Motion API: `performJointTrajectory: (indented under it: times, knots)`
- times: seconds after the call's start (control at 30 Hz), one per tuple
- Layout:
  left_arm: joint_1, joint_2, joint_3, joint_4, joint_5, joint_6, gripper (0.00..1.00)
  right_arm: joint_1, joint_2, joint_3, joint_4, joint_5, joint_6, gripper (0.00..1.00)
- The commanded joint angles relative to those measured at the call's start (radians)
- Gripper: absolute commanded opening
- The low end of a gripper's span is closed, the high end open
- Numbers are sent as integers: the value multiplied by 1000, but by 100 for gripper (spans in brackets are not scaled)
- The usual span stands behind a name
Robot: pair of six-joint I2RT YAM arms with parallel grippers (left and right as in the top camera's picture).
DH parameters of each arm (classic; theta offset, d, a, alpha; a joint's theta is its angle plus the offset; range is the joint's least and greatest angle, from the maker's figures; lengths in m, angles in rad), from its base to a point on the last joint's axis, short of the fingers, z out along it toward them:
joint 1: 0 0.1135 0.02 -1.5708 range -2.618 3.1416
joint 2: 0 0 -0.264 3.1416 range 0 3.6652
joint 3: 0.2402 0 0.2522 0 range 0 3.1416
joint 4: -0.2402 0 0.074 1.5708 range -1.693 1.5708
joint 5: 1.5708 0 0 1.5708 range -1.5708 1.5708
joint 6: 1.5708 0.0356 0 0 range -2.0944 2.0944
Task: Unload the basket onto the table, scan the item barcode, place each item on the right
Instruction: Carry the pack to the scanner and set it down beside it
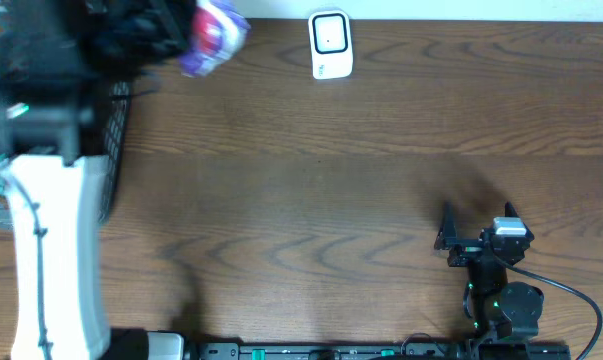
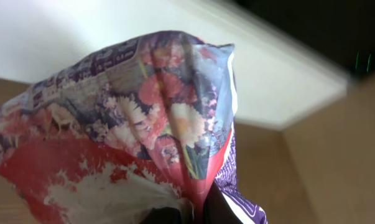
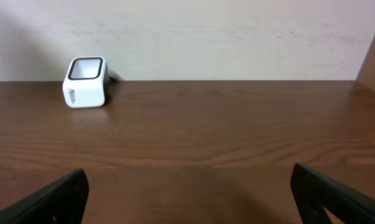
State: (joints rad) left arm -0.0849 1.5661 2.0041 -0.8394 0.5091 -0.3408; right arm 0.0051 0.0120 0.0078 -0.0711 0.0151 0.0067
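The item is a soft packet printed in purple, red and white, held up at the far left of the table. My left gripper is shut on its pinched edge. In the left wrist view the packet fills most of the picture, and the gripper clamps it at the bottom. No barcode shows on the visible face. A white scanner with a dark window stands at the table's far edge, to the right of the packet. My right gripper rests open near the front right, with the scanner far ahead to its left.
A grey plastic basket stands at the left edge, partly hidden by the white and black left arm. A pale wall runs behind the table. Brown wood tabletop lies between the two arms.
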Motion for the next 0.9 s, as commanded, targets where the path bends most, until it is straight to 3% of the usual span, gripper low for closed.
performJointTrajectory:
  times: [0.0,0.17,0.6,0.77,0.83,0.87]
  knots:
    - [-97,71,-7,-37,-66,115,7,10,-5,-2,-3,-6,-4,99]
    - [-217,203,-7,-96,-188,120,7,10,-5,-2,-3,-6,-4,99]
    - [-400,535,-7,-99,-189,119,8,10,-5,-2,-3,-6,-4,99]
    - [-431,573,-7,-103,-189,118,46,10,-5,-2,-3,-6,-4,99]
    - [-434,565,-6,-102,-186,118,77,10,-5,-2,-3,-6,-4,99]
    - [-432,561,-5,-102,-185,118,84,10,-5,-2,-3,-6,-4,99]
